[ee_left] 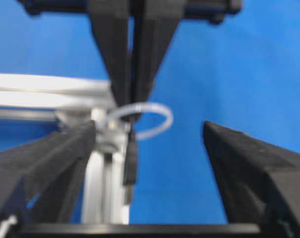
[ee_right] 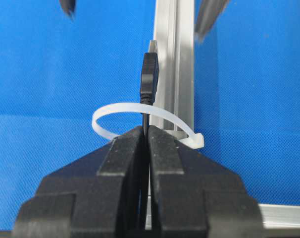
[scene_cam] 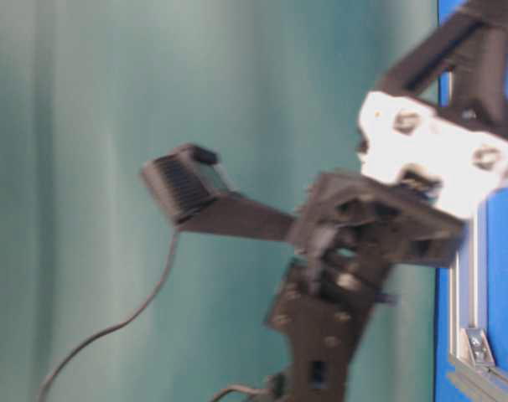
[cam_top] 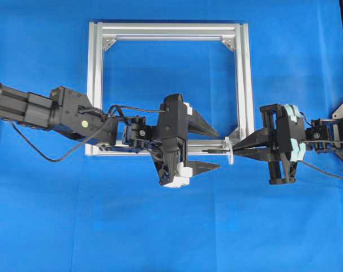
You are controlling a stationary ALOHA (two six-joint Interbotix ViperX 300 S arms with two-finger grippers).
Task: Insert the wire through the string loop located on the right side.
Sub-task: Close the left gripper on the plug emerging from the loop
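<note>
The wire [ee_right: 150, 74] is a thin black cable with a small plug tip. It runs up out of my right gripper [ee_right: 146, 133], which is shut on it, and passes through the white string loop [ee_right: 106, 113] fixed to the silver frame [ee_right: 175, 59]. The plug lies just past the loop. In the overhead view the right gripper [cam_top: 236, 149] pinches the wire [cam_top: 215, 152] right beside the loop [cam_top: 230, 152] at the frame's lower right corner. My left gripper [cam_top: 218, 151] is open, its fingers [ee_left: 249, 168] spread on either side of the plug [ee_left: 130, 166] without touching it.
The square aluminium frame [cam_top: 168, 29] lies flat on blue cloth, with corner brackets inside it. Both arms meet along its near rail [cam_top: 202, 148]. A thicker black cable [cam_top: 52, 156] hangs off the left arm. The table-level view is blurred and shows mostly an arm and the frame's edge [scene_cam: 472, 276].
</note>
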